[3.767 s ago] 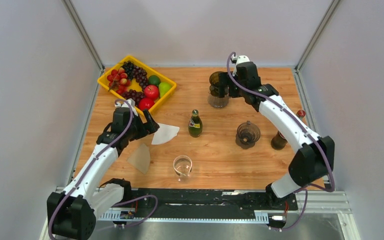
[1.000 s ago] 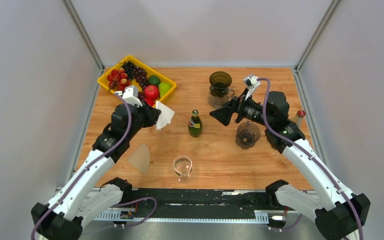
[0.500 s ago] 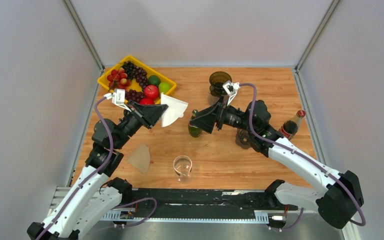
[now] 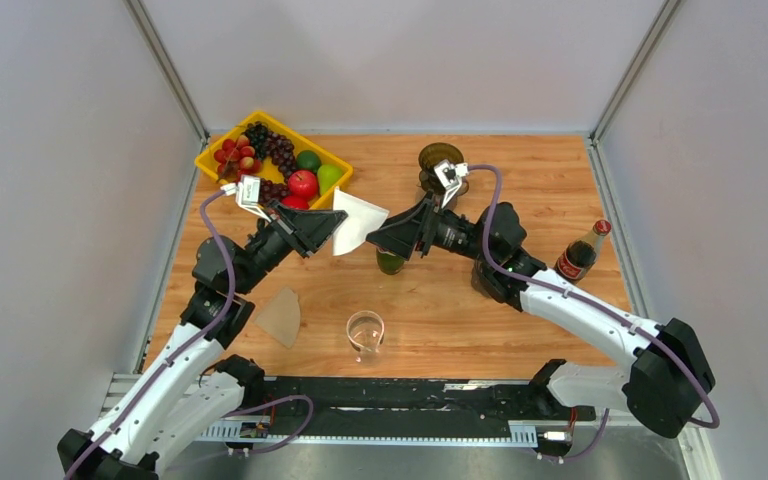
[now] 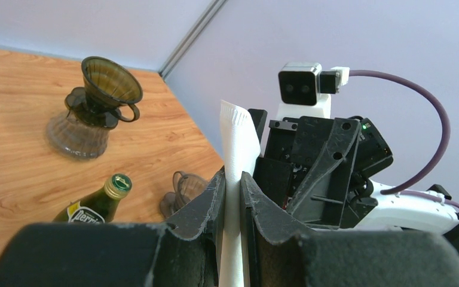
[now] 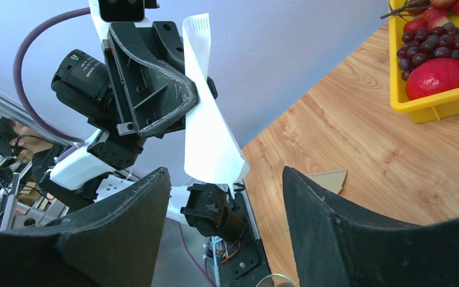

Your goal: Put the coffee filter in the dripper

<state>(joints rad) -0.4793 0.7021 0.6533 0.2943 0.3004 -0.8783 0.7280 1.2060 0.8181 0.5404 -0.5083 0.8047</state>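
On the near side of the green bottle (image 4: 390,263) an empty glass (image 4: 365,333) stands, and to the near left of the bottle a brown paper filter (image 4: 280,315) lies flat on the table (image 4: 520,180), untouched. Just above and left of the bottle the left gripper (image 4: 332,225) is clamped on the white coffee filter (image 4: 358,220). It holds the filter in the air by one edge, so the folded cone sticks out towards the other arm. A second ago that filter hung lower and further left of the bottle, and the right gripper (image 4: 375,238) was off to the bottle's right. Now the two arms have swung in and meet nose to nose over the bottle. From the right wrist view the filter's point hangs between the right gripper's fingers (image 6: 125,227), which stand apart and do not yet touch the paper, though they have begun to draw in. I read that as a mid-air handover just starting, so the paper can be carried on by the arm nearer the target. Beyond the bottle, to its far right, the dripper (image 4: 439,158) sits empty on its glass server. A second dark cone (image 5: 182,188) sits right of the bottle. Far left of the bottle is the yellow fruit tray (image 4: 225,133). The placing itself is all still to do, and thin paper may crumple if squeezed off-centre.
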